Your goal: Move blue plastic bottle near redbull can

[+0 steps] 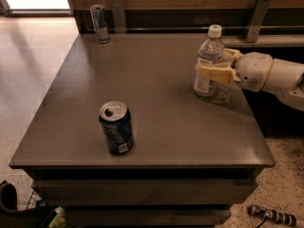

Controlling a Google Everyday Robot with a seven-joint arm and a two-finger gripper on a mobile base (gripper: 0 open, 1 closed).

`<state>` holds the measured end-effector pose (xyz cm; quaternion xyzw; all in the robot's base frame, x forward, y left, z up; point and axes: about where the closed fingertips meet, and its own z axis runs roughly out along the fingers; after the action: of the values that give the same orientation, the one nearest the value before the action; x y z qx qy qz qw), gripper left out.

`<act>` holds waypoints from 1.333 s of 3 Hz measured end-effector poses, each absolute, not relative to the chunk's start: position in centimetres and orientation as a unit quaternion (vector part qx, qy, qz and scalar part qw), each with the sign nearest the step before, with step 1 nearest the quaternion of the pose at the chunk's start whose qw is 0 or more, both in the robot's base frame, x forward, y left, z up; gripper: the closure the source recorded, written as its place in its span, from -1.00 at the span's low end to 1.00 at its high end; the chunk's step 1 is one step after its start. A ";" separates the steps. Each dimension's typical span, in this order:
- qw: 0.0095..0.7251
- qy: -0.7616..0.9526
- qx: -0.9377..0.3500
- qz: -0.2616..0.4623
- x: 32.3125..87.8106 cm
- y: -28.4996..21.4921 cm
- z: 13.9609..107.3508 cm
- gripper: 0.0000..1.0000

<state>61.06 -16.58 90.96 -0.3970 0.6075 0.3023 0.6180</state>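
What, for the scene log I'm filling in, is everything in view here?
grey rectangular table: one, grey, middle of view
clear bluish plastic bottle: one, white cap, pale label, table's right side
slim silver-and-blue Red Bull can: one, table's far left corner
dark blue drink can: one, silver top, near front edge, left of centre
metal brackets: two, grey, back wall
gripper: one, cream, closed around the bottle from the right
arm: one, white, entering from the right
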 end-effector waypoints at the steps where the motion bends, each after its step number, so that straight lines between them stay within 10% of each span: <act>1: 0.617 0.607 -0.399 0.302 61.2 -16.4 91.2 1.00; 4: 0.655 0.609 -0.366 0.257 75.9 -10.9 104.6 1.00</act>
<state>75.85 -10.88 104.59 -0.3657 0.6089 0.2570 0.6553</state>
